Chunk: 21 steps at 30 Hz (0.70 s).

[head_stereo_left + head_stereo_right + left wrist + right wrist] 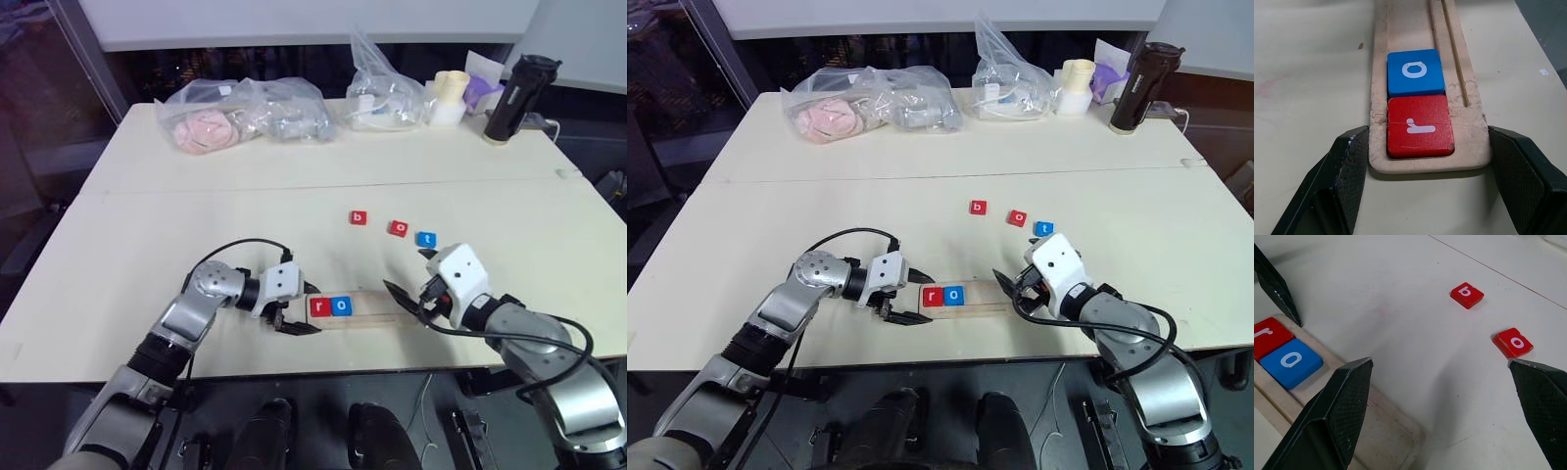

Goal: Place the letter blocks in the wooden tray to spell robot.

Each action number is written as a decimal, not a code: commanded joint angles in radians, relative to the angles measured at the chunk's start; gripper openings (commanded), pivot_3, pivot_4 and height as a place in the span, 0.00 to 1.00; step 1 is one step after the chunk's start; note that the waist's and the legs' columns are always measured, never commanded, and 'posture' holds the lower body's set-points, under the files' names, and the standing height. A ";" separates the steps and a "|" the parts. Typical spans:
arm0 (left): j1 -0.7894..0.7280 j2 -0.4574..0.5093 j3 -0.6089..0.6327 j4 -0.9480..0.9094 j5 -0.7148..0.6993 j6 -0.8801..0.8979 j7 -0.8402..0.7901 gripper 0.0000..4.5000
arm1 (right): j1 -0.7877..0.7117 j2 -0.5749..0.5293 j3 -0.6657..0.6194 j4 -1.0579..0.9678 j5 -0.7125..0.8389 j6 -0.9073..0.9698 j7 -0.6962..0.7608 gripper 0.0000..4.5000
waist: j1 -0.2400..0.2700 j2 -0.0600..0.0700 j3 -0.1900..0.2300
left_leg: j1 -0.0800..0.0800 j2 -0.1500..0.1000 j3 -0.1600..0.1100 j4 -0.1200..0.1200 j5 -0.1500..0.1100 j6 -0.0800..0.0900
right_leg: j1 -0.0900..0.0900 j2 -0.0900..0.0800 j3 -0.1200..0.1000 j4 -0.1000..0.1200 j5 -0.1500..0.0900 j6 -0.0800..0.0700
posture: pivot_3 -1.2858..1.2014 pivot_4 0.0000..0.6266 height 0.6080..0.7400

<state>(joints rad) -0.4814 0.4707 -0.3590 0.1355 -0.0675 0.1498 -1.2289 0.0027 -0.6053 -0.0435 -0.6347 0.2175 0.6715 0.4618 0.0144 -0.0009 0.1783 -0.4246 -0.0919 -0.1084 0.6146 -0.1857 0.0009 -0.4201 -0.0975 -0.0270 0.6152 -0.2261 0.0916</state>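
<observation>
Wooden tray (364, 311): long pale strip, shallow groove, lying on bench (196, 225) near front edge.
In tray, at left end: red "r" block (319, 306), blue "o" block (340, 305) touching beside it; rest of groove bare.
Loose on bench beyond tray: red "b" block (359, 217), red "o" block (399, 228), blue "t" block (425, 238), in slanting row, apart.
Left tool (298, 311): fingers apart, straddling tray's left end, gripping it.
Right tool (411, 292): fingers spread wide, over tray's right end, empty.
Bench far edge: clear plastic bags (245, 113), black bottle (512, 98).
</observation>
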 commanded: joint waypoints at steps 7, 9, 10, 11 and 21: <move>0.006 -0.003 -0.029 0.001 0.022 -0.012 0.013 0.70 | -0.022 0.007 0.006 -0.023 -0.003 -0.022 -0.002 1.00 | 0.001 0.000 0.000 | 0.000 0.000 0.000 0.000 0.000 0.000 | 0.000 0.000 0.000 0.000 0.000 0.000 | 0.52 0.24 0.98; 0.004 -0.001 -0.027 0.005 0.023 -0.014 0.013 0.81 | -0.023 0.007 0.009 -0.023 -0.003 -0.022 -0.002 1.00 | 0.001 0.000 0.000 | 0.000 0.000 0.000 0.000 0.000 0.000 | 0.000 0.000 0.000 0.000 0.000 0.000 | 0.52 0.24 0.98; 0.004 0.000 -0.026 0.006 0.025 -0.015 0.014 0.92 | -0.023 0.007 0.010 -0.022 -0.003 -0.022 -0.002 1.00 | 0.000 0.000 0.000 | 0.000 0.000 0.000 0.000 0.000 0.000 | 0.000 0.000 0.000 0.000 0.000 0.000 | 0.52 0.24 0.98; 0.003 0.002 -0.025 0.008 0.025 -0.014 0.014 0.99 | -0.024 0.008 0.012 -0.022 -0.003 -0.022 -0.002 1.00 | 0.000 0.000 0.000 | 0.000 0.000 0.000 0.000 0.000 0.000 | 0.000 0.000 0.000 0.000 0.000 0.000 | 0.52 0.24 0.98; 0.008 0.034 0.003 0.010 0.022 -0.005 0.018 0.99 | -0.026 0.008 0.014 -0.022 -0.003 -0.020 -0.002 1.00 | -0.001 0.000 0.000 | 0.000 0.000 0.000 0.000 0.000 0.000 | 0.000 0.000 0.000 0.000 0.000 0.000 | 0.52 0.24 0.98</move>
<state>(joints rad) -0.4848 0.4761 -0.3644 0.1380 -0.0573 0.1398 -1.2161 -0.0097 -0.6039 -0.0160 -0.6344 0.2124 0.6698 0.4607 0.0132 -0.0009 0.1783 -0.4245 -0.0916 -0.1084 0.6147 -0.1857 0.0009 -0.4199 -0.0973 -0.0270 0.6153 -0.2261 0.0917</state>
